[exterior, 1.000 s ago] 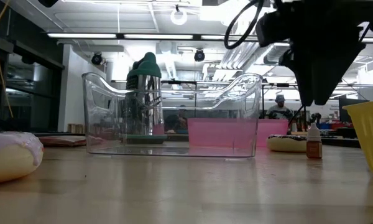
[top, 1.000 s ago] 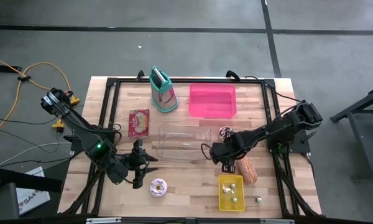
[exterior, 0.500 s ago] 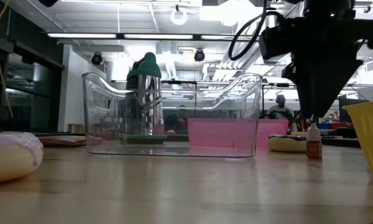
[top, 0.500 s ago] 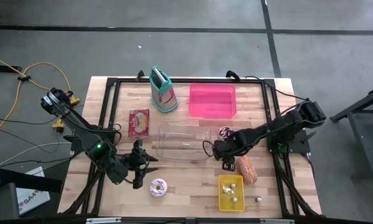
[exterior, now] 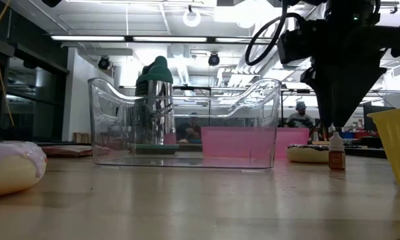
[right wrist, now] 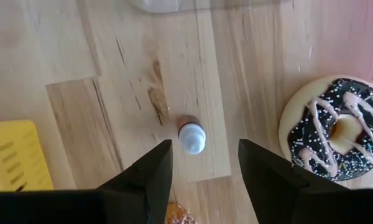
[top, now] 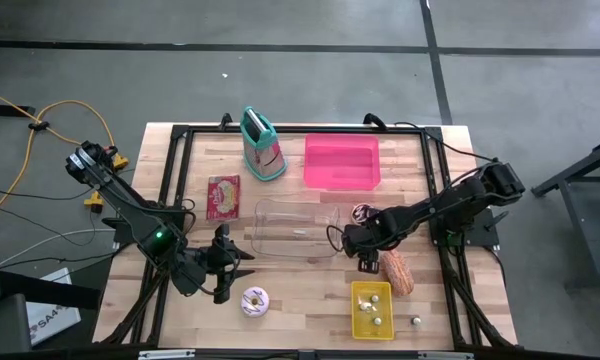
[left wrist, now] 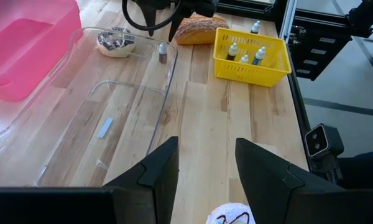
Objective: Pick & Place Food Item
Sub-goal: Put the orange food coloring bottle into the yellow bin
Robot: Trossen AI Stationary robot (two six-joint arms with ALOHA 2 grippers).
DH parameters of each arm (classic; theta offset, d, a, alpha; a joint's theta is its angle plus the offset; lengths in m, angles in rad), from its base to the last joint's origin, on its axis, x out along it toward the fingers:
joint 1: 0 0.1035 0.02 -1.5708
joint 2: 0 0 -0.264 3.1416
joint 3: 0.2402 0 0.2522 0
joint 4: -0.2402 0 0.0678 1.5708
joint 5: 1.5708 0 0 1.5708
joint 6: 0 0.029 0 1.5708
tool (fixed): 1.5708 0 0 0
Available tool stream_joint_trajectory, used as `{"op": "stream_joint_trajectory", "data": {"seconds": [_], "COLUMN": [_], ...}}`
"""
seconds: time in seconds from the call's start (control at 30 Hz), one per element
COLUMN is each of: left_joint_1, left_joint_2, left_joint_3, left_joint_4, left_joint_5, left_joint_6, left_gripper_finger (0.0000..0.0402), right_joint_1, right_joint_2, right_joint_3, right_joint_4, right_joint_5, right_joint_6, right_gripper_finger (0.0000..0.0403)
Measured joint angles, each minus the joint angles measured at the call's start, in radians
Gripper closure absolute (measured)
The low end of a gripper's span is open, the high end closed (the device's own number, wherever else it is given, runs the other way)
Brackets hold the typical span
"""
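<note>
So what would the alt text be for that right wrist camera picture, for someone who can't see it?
Looking straight down, the right gripper hangs with open fingers above a small white-capped bottle standing on the wooden table. A chocolate-iced donut with pink drizzle lies to one side, and a yellow basket corner to the other.

1. The right arm reaches in from the table's right edge toward its middle; the right gripper point(right wrist: 199, 177) points straight down, fingers parted, holding nothing.
2. The left arm waits raised at the near-left; the left gripper point(left wrist: 205, 171) is tilted down at a slant, fingers apart.
</note>
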Motion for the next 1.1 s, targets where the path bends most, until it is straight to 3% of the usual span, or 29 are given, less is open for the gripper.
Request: {"op": "stream_joint_trajectory", "data": {"seconds": [1.1], "left_joint_1": [0.000], "left_joint_2": [0.000], "left_joint_3": [0.000], "left_joint_4": [0.000], "left_joint_5": [0.000], "left_joint_6": [0.000], "left_gripper_finger": [0.0249], "right_joint_1": [0.017], "right_joint_2": [0.011], "right_joint_3": [0.000], "right_joint_4": [0.014], "right_joint_5": [0.034], "right_joint_6": [0.059], "right_gripper_finger": [0.0231]}}
